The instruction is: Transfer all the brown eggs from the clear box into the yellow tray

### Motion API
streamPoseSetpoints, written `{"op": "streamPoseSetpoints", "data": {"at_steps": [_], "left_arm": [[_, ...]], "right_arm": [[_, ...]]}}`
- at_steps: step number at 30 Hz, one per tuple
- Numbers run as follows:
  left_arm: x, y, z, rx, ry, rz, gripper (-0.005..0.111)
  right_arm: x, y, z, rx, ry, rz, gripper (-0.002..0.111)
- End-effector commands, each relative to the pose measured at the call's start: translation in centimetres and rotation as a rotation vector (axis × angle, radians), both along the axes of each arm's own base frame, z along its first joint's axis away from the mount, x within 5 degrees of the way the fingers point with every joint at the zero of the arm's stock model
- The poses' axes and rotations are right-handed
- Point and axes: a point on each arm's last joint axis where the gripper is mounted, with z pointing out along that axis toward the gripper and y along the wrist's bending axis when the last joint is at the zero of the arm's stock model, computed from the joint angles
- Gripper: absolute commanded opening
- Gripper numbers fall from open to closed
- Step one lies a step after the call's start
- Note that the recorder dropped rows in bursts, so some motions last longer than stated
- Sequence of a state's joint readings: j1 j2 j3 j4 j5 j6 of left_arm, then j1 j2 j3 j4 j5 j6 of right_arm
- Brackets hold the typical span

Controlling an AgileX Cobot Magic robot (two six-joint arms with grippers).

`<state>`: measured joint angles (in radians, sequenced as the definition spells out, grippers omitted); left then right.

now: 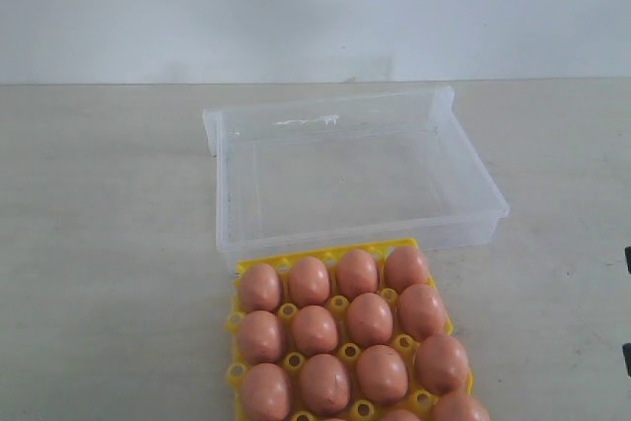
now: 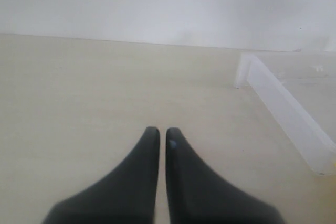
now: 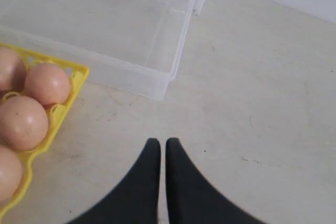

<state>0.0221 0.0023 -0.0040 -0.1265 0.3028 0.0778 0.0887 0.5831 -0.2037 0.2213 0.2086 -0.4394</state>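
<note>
Several brown eggs [image 1: 339, 327] fill the cups of the yellow tray [image 1: 345, 249], which sits at the front just against the clear box [image 1: 473, 179]. The box holds no eggs. In the right wrist view the tray's corner [image 3: 79, 74] with four eggs [image 3: 46, 83] lies beside the box [image 3: 163, 74]. My right gripper [image 3: 158, 142] is shut with nothing in it, above bare table to the right of the tray. My left gripper [image 2: 159, 131] is also shut and holds nothing, over bare table left of the box wall [image 2: 286, 111]. Neither gripper's fingers show in the exterior view.
A pale beige tabletop [image 1: 99, 244] runs back to a white wall [image 1: 315, 7]. Dark bits of the right arm [image 1: 627, 342] show at the right edge of the exterior view.
</note>
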Motion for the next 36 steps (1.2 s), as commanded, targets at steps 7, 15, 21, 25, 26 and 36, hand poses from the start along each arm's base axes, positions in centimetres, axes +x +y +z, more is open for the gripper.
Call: {"op": "streamPoseSetpoints", "data": {"at_steps": [7, 15, 21, 25, 26, 36], "left_arm": [[0.0, 0.0, 0.0, 0.005, -0.009, -0.002, 0.004], [0.0, 0.0, 0.0, 0.005, -0.014, -0.002, 0.004], [0.0, 0.0, 0.0, 0.005, -0.014, -0.002, 0.004], [0.0, 0.0, 0.0, 0.005, -0.012, -0.002, 0.004], [0.0, 0.0, 0.0, 0.005, -0.012, -0.002, 0.004], [0.0, 0.0, 0.0, 0.005, -0.014, -0.002, 0.004]], "right_arm": [[-7.0, -0.5, 1.2, 0.131, -0.229, -0.086, 0.000], [-4.8, -1.6, 0.7, 0.120, -0.146, -0.219, 0.000], [-4.1, -2.1, -3.9, 0.150, -0.101, -0.295, 0.000], [-4.9, -2.1, -3.3, 0.116, -0.205, -0.276, 0.000], [-5.3, -2.2, -3.4, 0.101, -0.211, -0.277, 0.000], [-5.6, -2.1, -2.7, 0.110, -0.320, -0.259, 0.000]]}}
